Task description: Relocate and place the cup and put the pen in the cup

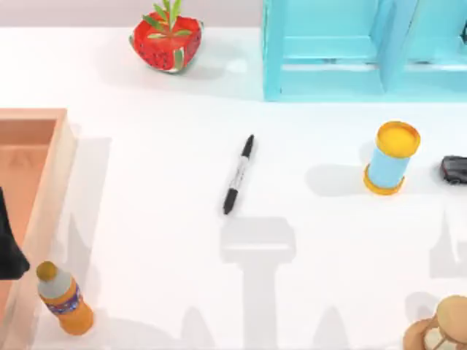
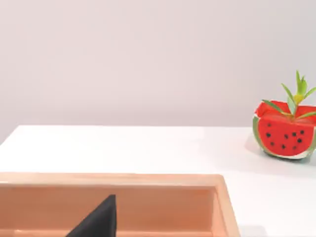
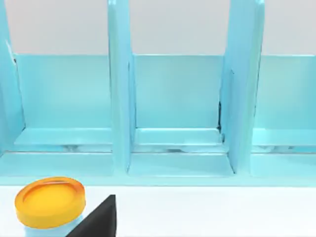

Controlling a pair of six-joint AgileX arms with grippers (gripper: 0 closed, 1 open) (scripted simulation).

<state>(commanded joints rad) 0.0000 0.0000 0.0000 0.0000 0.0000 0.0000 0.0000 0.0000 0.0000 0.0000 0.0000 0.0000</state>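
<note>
The left gripper (image 1: 9, 251) hangs at the desk's left edge over the wooden tray (image 1: 51, 182). Only a dark wedge of it reaches into the left wrist view, so I cannot tell whether it is released or clenched. The same goes for the right gripper (image 3: 96, 219), which faces the blue shelf (image 3: 177, 148) with the light-blue cylinder (image 3: 49, 205) just beside it.

The likeliest slip is taking that cylinder (image 1: 390, 158), with its yellow-orange top, for the cup, since it stands closest to the right arm. The orange bottle (image 1: 64, 299), standing against the tray's near corner, could be knocked over if the left arm swings out low.

The pen (image 1: 238, 175) lies flat on the bare desk (image 1: 146, 189) near the middle, well apart from everything else. It is slim, with black ends and a pale printed barrel, and lies on a slant. It sits so low that a pinch across the barrel could roll it or scrape the desk.
</note>
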